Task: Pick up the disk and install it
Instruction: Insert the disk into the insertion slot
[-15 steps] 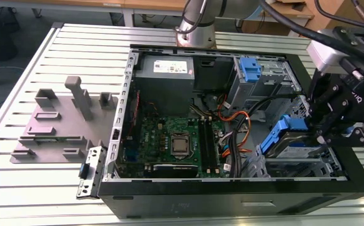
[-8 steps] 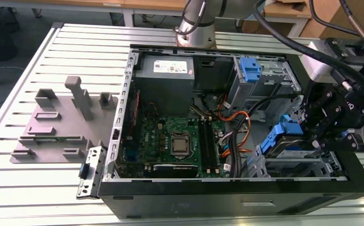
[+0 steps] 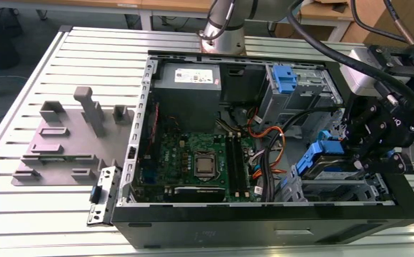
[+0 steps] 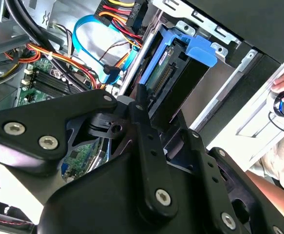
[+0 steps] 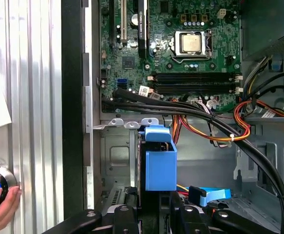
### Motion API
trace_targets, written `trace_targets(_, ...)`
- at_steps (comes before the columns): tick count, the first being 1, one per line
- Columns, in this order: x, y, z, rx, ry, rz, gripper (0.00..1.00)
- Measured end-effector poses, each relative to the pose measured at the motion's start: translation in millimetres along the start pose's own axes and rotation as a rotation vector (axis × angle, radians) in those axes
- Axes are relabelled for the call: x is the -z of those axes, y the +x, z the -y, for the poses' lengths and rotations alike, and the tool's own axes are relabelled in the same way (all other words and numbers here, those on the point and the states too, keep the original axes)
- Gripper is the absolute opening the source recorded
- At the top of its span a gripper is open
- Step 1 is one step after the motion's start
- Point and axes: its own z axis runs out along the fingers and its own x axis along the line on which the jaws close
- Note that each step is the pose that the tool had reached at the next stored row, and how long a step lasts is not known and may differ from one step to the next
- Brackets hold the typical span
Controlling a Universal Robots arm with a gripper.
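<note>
One disk (image 5: 159, 165) (blue rails), one gripper (image 5: 154, 213), jaws clamped on it, exterior view's lower right.

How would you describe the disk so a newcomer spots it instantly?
Find the open computer case on the slatted table. At its drive cage at the exterior view's right the gripper holds the disk: silver, blue-railed, unlike the bare blue bracket.

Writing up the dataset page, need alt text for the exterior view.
A robot arm's gripper reaches into an open computer case at the exterior view's right, close over the disk with its blue rails. The motherboard lies exposed mid-case; a grey fixture sits on the slatted table at the exterior view's left.
</note>
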Motion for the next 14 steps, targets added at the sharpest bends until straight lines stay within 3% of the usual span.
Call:
trace_targets(9,-0.1,0.0,0.0,0.000,0.0000,0.0000,0.42)
trace_targets(14,-4.4,0.0,-1.5,0.001,0.0056,0.0036,0.42)
